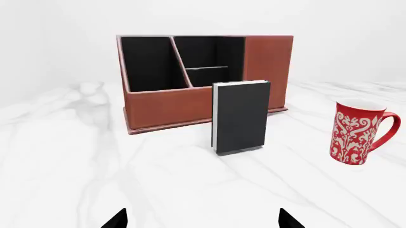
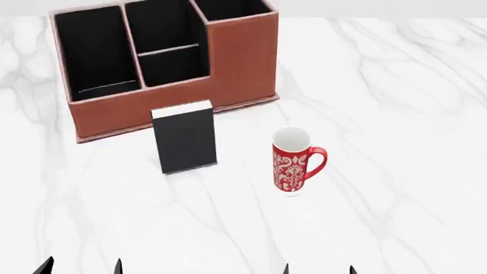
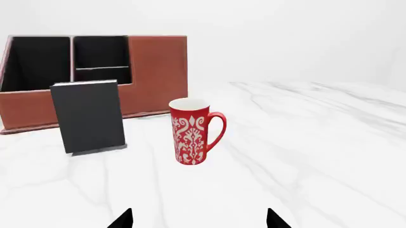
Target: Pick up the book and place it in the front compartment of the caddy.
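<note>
Here we are keeping both grippers low and spread, holding nothing: left gripper (image 2: 81, 266), right gripper (image 2: 318, 269). The book (image 2: 185, 137) is standing upright ahead of the left gripper, just before the caddy (image 2: 243, 63). The mug (image 2: 293, 161) is standing ahead of the right gripper.

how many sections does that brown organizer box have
4. In the organizer box: a long section on the left, a small front section, another section behind it, and a tall corner section on the right.
</note>
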